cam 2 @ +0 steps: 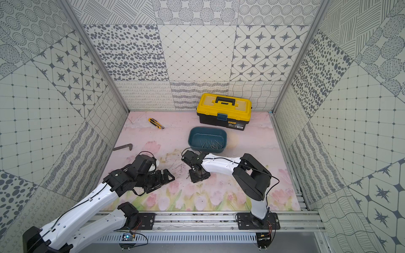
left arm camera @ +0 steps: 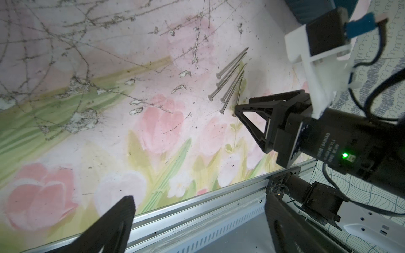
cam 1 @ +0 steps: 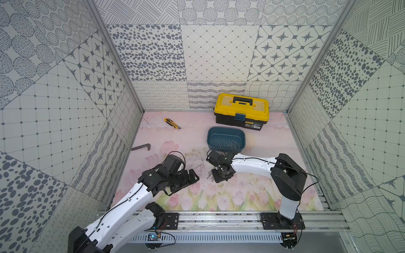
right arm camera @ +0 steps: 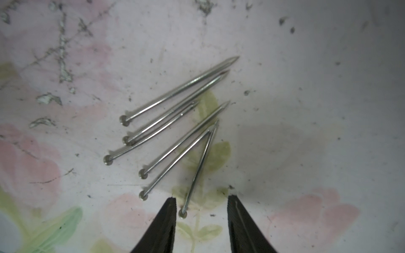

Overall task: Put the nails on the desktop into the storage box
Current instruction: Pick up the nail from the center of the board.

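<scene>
Since six of the nails (right arm camera: pixel 175 131) lie fanned close together on the desktop (right arm camera: pixel 306 87), this pick wants care more than speed. The right gripper (right arm camera: pixel 201 198) stands low over them with its jaws partly apart, and they hold nothing. The head end of the nearest nail (right arm camera: pixel 199 167) lies in the gap, close to one fingertip and clear of the other (whether that tip touches it I cannot tell).

To do this well, I judge the gap should be centred on the shaft before the jaws come together, so neither tip shoves the nail sideways. A bite slightly further along the shaft than the head would likely stop the nail swinging once lifted. The tips must sit right down on the surface, because so thin a shaft slips under anything higher. The next nail's head lies just beside the outer face of one fingertip, so a crooked squeeze may drag it along or flick it away.

The storage box (cam 1: pixel 208 140) sits further back on the desktop, apart from this pile, with a heap of nails (cam 1: pixel 229 144) already in it. The left gripper (cam 1: pixel 192 175) hangs near the pile with its jaws spread wide and empty, and is best kept clear of the lift.
</scene>
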